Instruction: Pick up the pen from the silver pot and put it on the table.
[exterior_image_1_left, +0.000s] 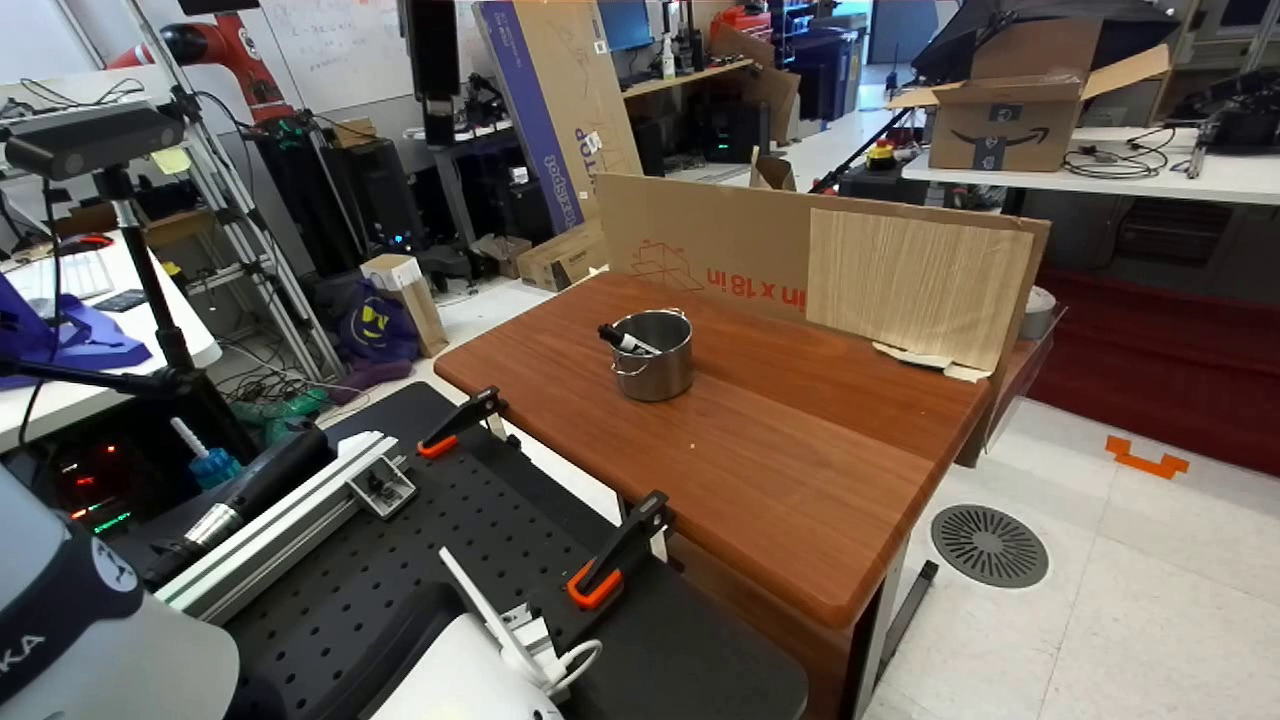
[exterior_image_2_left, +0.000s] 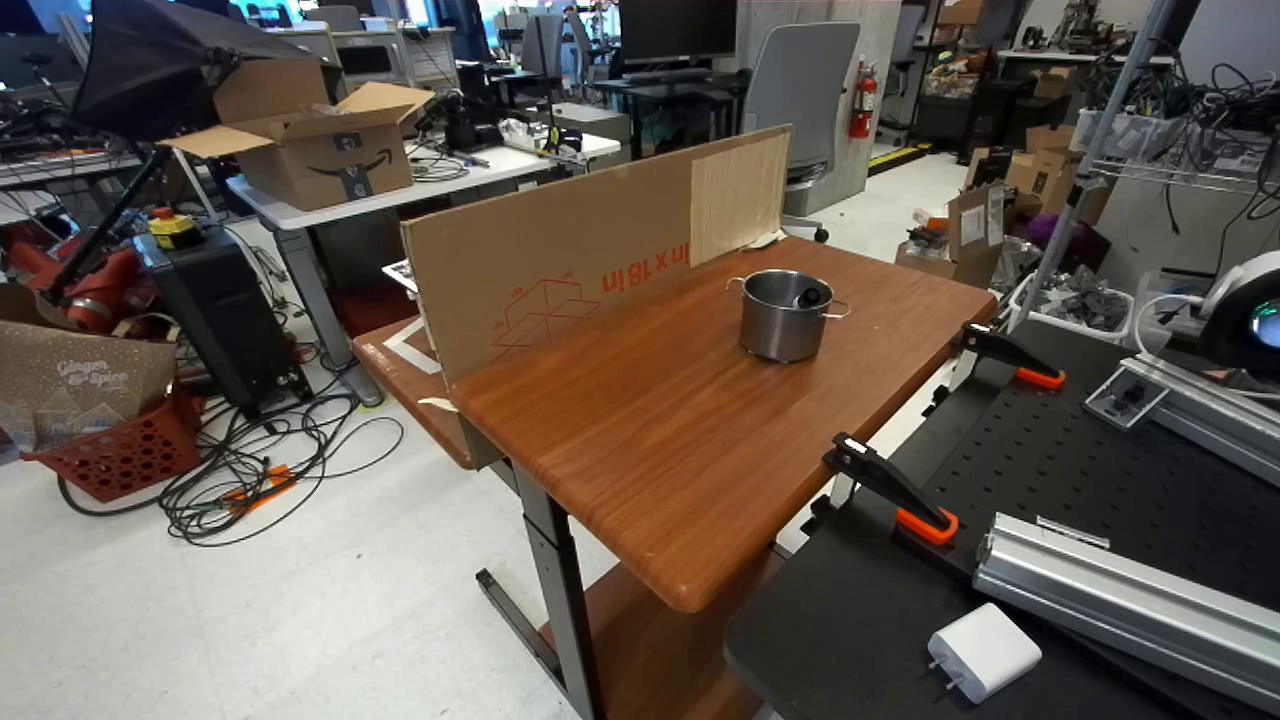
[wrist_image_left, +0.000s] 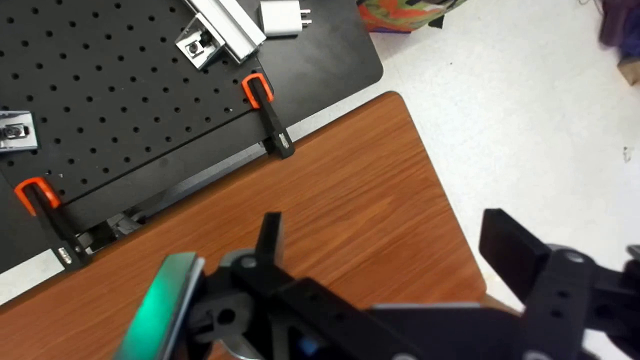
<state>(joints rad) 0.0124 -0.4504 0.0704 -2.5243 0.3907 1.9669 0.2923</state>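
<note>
In an exterior view the marker pen (exterior_image_1_left: 630, 344) leaned in the silver pot (exterior_image_1_left: 660, 378) on the wooden table (exterior_image_1_left: 760, 450), black end jutting left over the rim. In the wrist view the gripper (wrist_image_left: 385, 232) gaped wide, empty; the marker pen, unseen there, likely lay lower-left.

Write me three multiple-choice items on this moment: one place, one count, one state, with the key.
1. Where is the pen?
A flat on the table
B in the silver pot
C on the floor

2. How many black clamps with orange ends show in the wrist view?
A one
B four
C two

3. How does the gripper stand?
A open
B shut on the pen
C shut on nothing

Key:
1 B, an exterior view shows it leaning inside, black end at the rim.
2 C, two separate orange ends show.
3 A, its fingers stand wide apart.
</note>
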